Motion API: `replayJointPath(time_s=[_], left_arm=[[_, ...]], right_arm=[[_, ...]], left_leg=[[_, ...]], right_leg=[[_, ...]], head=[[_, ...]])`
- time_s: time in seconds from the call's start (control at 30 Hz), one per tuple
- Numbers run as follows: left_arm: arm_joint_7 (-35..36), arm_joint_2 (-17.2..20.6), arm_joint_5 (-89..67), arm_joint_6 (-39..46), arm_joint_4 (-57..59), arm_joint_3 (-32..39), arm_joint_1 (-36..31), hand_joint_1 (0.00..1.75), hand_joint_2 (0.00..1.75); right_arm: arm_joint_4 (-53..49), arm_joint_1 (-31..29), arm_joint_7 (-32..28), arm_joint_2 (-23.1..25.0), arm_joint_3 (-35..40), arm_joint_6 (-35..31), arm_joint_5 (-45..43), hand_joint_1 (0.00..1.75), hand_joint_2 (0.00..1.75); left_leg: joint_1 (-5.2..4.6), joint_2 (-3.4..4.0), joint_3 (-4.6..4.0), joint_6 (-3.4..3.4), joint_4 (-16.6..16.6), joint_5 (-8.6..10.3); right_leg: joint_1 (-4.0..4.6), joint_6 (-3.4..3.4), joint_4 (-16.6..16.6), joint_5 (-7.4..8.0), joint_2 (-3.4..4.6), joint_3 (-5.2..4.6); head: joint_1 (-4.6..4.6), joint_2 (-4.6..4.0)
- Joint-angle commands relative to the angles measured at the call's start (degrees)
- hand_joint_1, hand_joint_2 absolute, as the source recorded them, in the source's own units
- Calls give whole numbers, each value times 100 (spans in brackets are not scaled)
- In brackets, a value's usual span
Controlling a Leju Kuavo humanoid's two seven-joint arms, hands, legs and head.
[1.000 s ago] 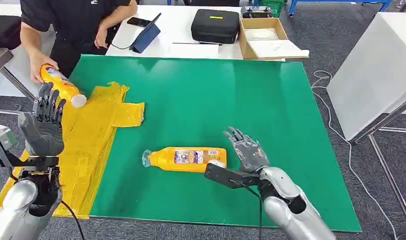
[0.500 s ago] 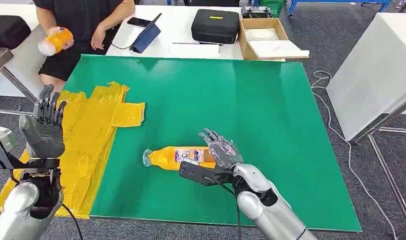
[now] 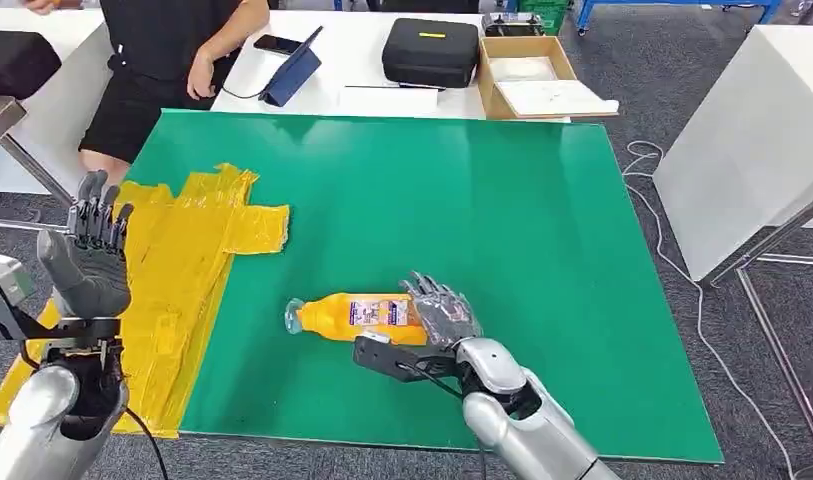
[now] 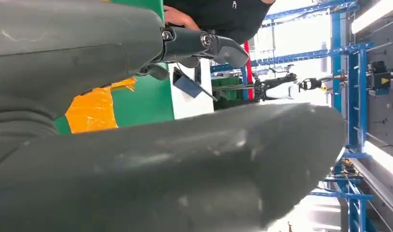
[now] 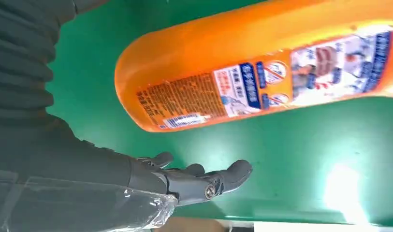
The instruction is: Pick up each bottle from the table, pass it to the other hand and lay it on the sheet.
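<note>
An orange bottle (image 3: 359, 316) with a printed label lies on its side on the green table (image 3: 502, 200), its pale cap toward the yellow sheet (image 3: 187, 270). My right hand (image 3: 440, 310) is over the bottle's base end with fingers spread, nothing in its grasp. In the right wrist view the bottle (image 5: 262, 72) lies just beyond my fingers (image 5: 204, 181), a strip of green between them. My left hand (image 3: 90, 255) is raised upright over the sheet's near left part, fingers apart and empty. The left wrist view is mostly my own hand (image 4: 151, 164).
A person (image 3: 172, 50) in black sits at the table's far left corner. Behind the green table, a white table (image 3: 352, 60) carries a black case (image 3: 431, 50), a cardboard box (image 3: 542, 75), a tablet (image 3: 292, 75) and a phone (image 3: 278, 43).
My right hand moved left over the bottle's base end. The person carried another orange bottle from the sheet's far corner away and out of sight. My left hand barely moved.
</note>
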Motion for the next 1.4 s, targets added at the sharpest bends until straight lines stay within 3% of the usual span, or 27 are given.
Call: replayJointPath(time_s=[0.03,0.8,1.4], left_arm=[[24,-76,51,35,-36,93,144,0,0],[-24,-139,4,-73,-320,247,357,0,0],[49,-334,-131,-135,-358,193,270,0,0]], right_arm=[[514,-132,77,71,55,9,353,0,175],[1334,-396,40,655,-332,15,1080,0,175],[1970,-629,37,783,-514,-74,1120,0,175]], left_leg=[[5,-1,12,-16,-6,0],[7,6,9,-18,-2,0],[3,-6,4,-11,-3,3]], right_leg=[[5,-9,-11,1,-5,15],[7,-11,-6,3,1,10],[3,-6,-5,2,-9,8]], head=[[0,0],[2,0],[0,0]])
